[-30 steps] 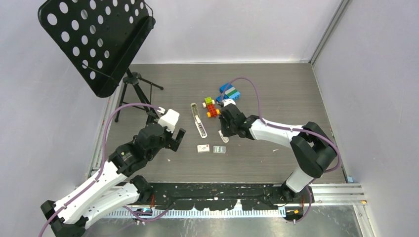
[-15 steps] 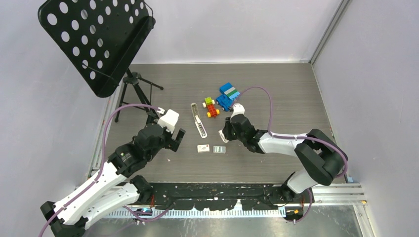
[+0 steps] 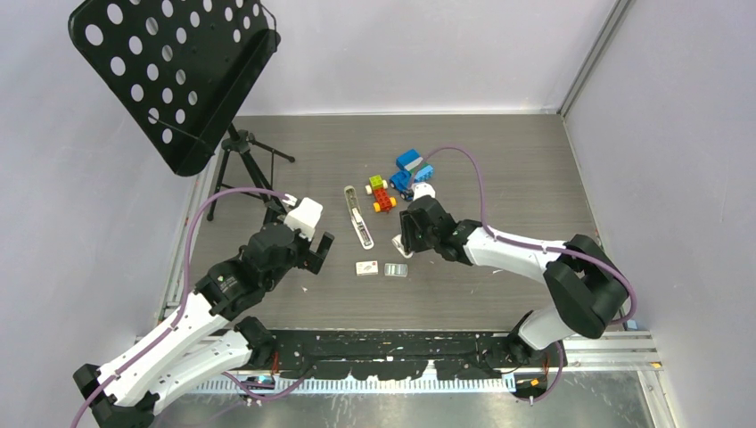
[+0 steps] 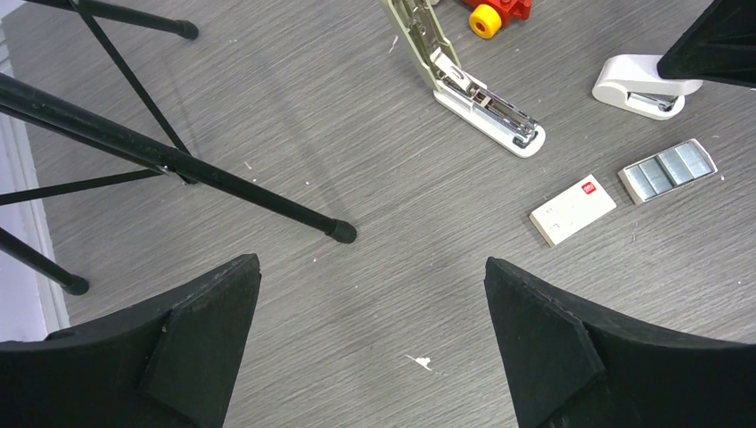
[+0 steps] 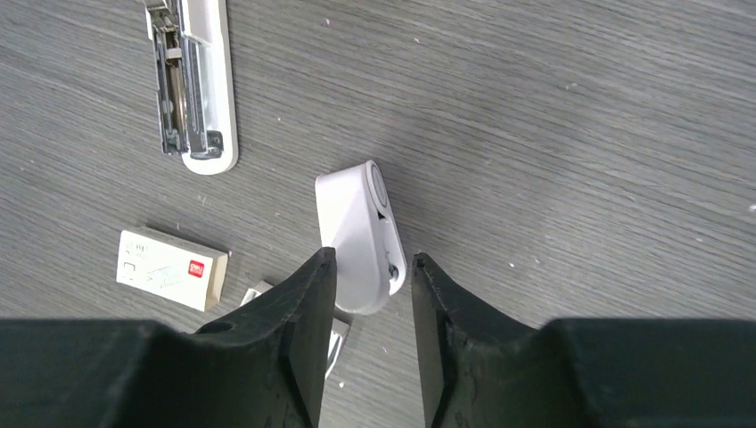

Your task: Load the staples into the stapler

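Note:
The stapler (image 3: 358,219) lies swung open on the table, its metal channel showing in the left wrist view (image 4: 472,89) and the right wrist view (image 5: 192,89). The staples (image 3: 397,270) are silvery strips in a small tray (image 4: 669,169) beside a whitish box (image 3: 366,267). My right gripper (image 5: 370,260) is open by a narrow gap, its tips (image 3: 406,239) on either side of the near end of a white claw-shaped piece (image 5: 361,232) that rests on the table. My left gripper (image 4: 372,267) hangs wide open and holds nothing, left of the stapler (image 3: 319,252).
A black music stand (image 3: 178,71) rises at the back left, and its tripod legs (image 4: 178,160) reach towards my left gripper. Coloured toy blocks (image 3: 382,193) and blue ones (image 3: 410,169) sit behind the stapler. Walls close in the table at the back and right.
The right gripper's jaws have parted from shut to a narrow gap over the white claw-shaped piece, and its arm has shifted a little. The left arm has not moved.

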Action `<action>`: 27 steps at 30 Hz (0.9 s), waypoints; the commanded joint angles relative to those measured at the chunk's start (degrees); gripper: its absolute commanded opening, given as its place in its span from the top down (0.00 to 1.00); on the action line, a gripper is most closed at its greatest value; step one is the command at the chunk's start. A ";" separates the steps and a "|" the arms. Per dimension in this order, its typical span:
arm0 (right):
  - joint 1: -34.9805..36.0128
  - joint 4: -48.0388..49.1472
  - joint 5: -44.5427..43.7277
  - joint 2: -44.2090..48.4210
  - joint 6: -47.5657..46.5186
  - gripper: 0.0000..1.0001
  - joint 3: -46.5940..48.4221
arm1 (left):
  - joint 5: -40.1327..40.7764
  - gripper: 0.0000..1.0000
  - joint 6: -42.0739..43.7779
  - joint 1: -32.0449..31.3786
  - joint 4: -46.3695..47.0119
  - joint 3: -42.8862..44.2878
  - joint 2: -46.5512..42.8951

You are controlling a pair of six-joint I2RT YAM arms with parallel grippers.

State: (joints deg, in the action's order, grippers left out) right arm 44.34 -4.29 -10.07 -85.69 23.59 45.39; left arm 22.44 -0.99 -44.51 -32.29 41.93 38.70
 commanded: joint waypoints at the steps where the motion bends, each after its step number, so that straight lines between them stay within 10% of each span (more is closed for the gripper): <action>1: 0.38 -12.22 -1.84 3.24 -1.96 0.57 6.50 | -0.72 0.00 0.73 0.30 2.67 -0.10 -0.62; 27: 0.49 -30.84 6.15 -12.16 -12.22 0.53 26.61 | -2.09 0.00 0.73 0.74 2.50 -0.17 -0.37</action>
State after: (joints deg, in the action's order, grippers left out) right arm 44.53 -32.18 -5.04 -95.48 13.65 68.20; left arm 21.06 -0.99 -44.12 -31.99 41.91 38.74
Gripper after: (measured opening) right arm 0.479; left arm 0.994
